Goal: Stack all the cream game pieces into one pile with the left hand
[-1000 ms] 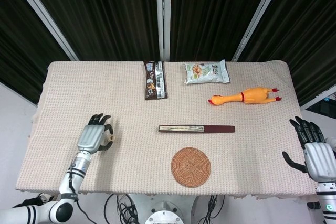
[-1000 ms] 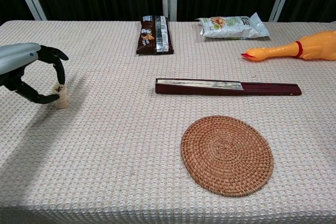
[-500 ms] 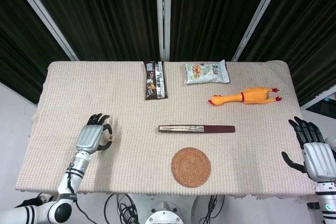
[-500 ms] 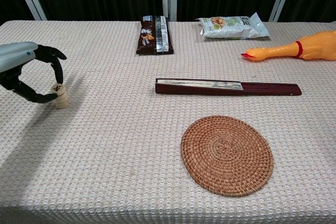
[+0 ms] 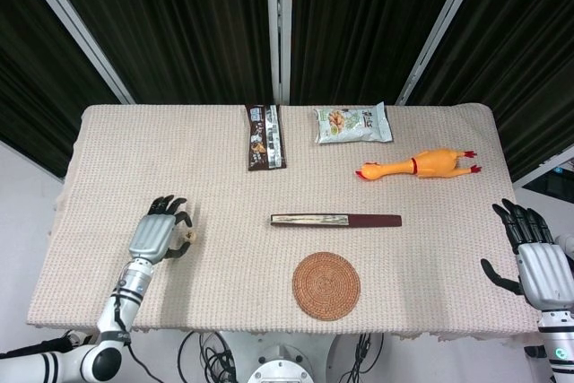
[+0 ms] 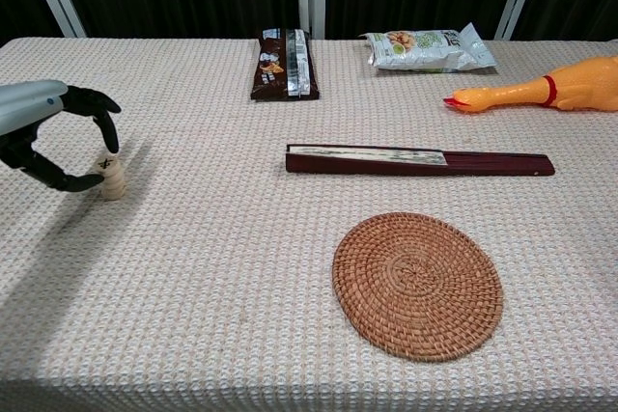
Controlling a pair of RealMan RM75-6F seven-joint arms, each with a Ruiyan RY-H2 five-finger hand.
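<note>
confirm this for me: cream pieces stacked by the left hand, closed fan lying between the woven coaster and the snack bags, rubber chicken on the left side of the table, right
Not quite. The rubber chicken lies on the right side, as the head view shows. The rest holds: cream pieces stacked by the left hand, fan between the coaster and the snack bags.

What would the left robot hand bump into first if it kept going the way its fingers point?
Probably the stack of cream game pieces, right at the left robot hand's fingertips; whether they already touch is unclear.

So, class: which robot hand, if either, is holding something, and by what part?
The left hand is at the pile of cream pieces, fingertips by its top piece, but whether it still grips cannot be told. The right hand holds nothing.
</note>
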